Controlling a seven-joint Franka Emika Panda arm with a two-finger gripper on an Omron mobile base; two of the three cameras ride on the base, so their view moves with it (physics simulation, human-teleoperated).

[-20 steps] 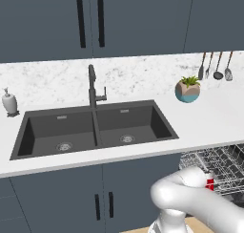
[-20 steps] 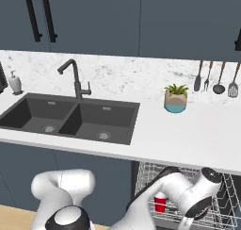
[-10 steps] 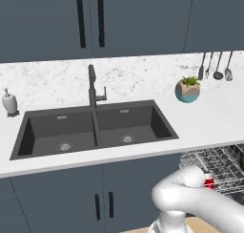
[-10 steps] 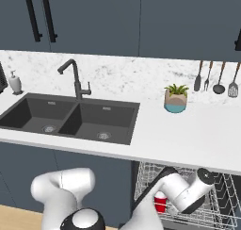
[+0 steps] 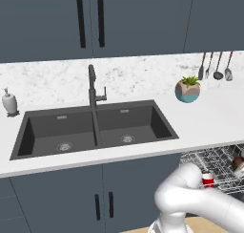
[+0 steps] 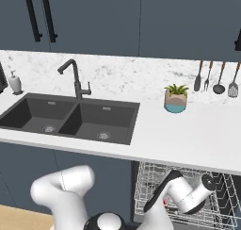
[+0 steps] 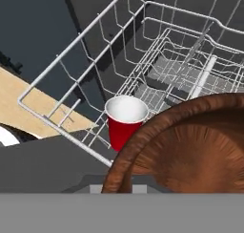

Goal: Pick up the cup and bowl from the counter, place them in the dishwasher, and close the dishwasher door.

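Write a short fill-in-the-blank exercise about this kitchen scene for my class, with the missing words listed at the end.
1. The red cup stands upright in the dishwasher's wire ____.
2. In the hand view, the brown ____ looms just beside the cup.
3. The potted plant sits on the ____, right of the sink.
4. The sink has ____ basins.

Missing words: rack; bowl; counter; two

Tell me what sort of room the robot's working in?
A rendered home kitchen: a stone counter with a dark double sink and faucet, utensils hanging on the backsplash, and the dishwasher rack pulled out below.
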